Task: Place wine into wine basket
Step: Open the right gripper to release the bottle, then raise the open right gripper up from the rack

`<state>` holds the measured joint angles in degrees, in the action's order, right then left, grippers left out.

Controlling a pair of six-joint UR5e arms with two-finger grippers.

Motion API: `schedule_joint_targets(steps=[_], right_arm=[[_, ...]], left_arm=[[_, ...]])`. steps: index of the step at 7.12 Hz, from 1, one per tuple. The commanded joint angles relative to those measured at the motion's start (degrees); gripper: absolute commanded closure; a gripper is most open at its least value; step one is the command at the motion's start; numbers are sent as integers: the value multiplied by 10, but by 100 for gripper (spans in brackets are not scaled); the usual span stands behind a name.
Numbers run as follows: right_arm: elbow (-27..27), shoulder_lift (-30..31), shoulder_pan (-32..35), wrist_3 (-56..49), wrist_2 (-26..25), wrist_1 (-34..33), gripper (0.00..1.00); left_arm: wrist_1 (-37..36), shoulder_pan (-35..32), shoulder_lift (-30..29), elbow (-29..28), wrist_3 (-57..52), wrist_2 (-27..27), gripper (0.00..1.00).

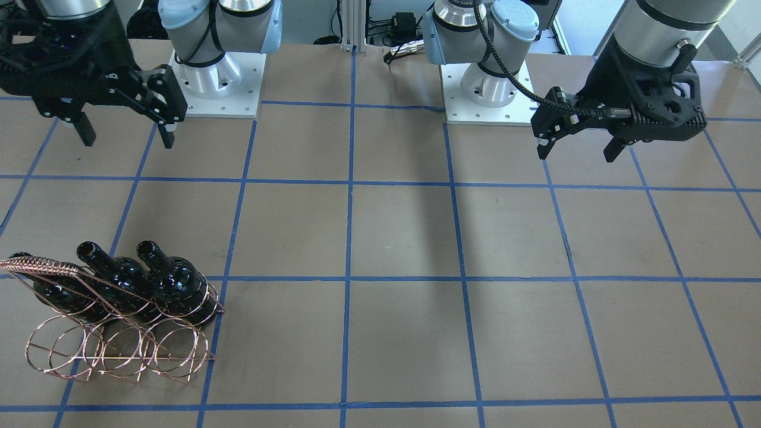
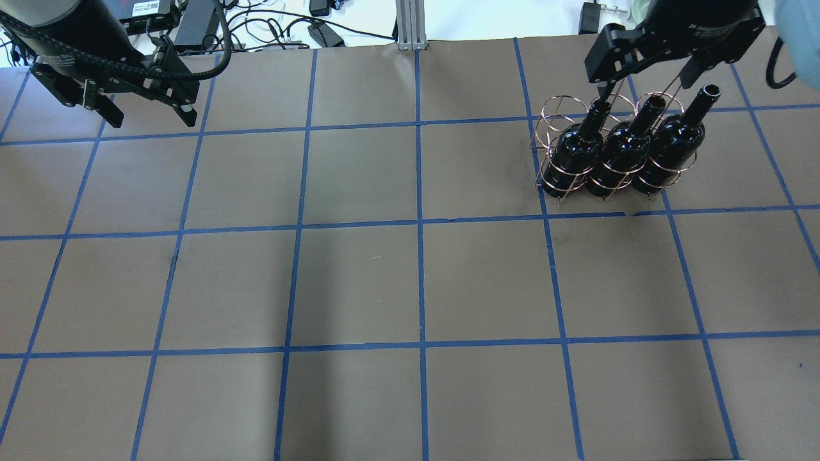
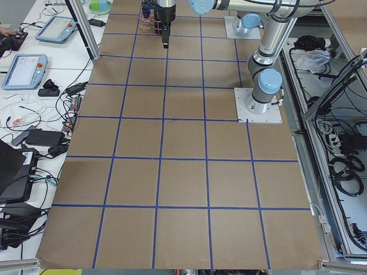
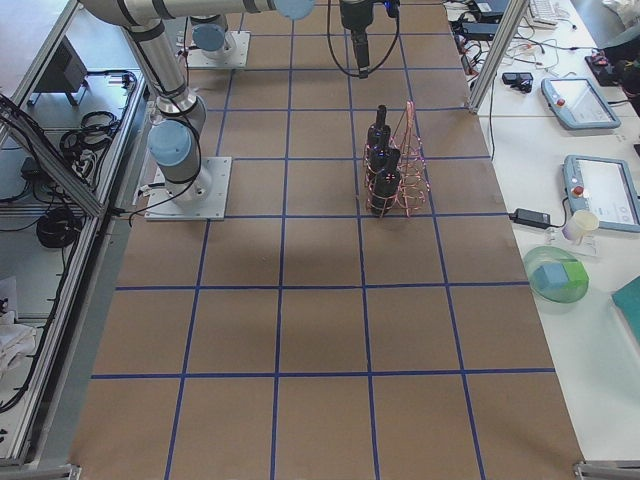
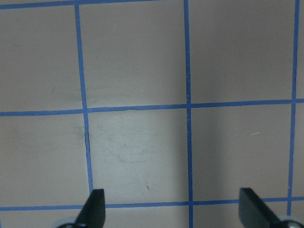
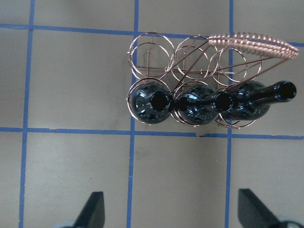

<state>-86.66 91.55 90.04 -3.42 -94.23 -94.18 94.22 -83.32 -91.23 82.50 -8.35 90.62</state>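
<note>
Three glossy near-black wine bottles stand side by side in the copper wire wine basket [image 1: 119, 351], in the row of rings on the robot's side: one [image 2: 576, 150], a second [image 2: 618, 150] and a third [image 2: 672, 144]. The outer row of rings [image 6: 152, 52] is empty. My right gripper [image 2: 644, 83] hangs open and empty above the bottles. In its wrist view [image 6: 173, 209] the bottle mouths [image 6: 159, 100] show from above. My left gripper [image 2: 154, 120] is open and empty over bare table, far from the basket, as its wrist view [image 5: 173, 209] shows.
The table [image 2: 359, 282] is brown paper with a blue tape grid. Both arm bases [image 1: 217, 83] stand at the robot's edge. Cables and boxes [image 2: 192, 19] lie beyond the far edge. Pendants [image 4: 585, 100] and a bowl [image 4: 555, 275] sit on a side bench.
</note>
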Motion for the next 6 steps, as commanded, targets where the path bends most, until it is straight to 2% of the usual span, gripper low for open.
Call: schedule_joint_targets(steps=[1,3,4,5,6], right_arm=[[-29,12,13,10,2,0,0],[-28,14,13,7,2,9,0],[-20,14,12,13,3,46,0],[-18,15,13,25,3,48,0],[-11,21,14,84,4,57,0]], left_arm=[[0,-1,1,-1,1,0,0],[0,-9,10,-1,6,-1,0],[0,-22,13,-1,7,2,0],[-1,-32,13,-1,32,0,0],[-1,-41,13,-1,40,-1,0]])
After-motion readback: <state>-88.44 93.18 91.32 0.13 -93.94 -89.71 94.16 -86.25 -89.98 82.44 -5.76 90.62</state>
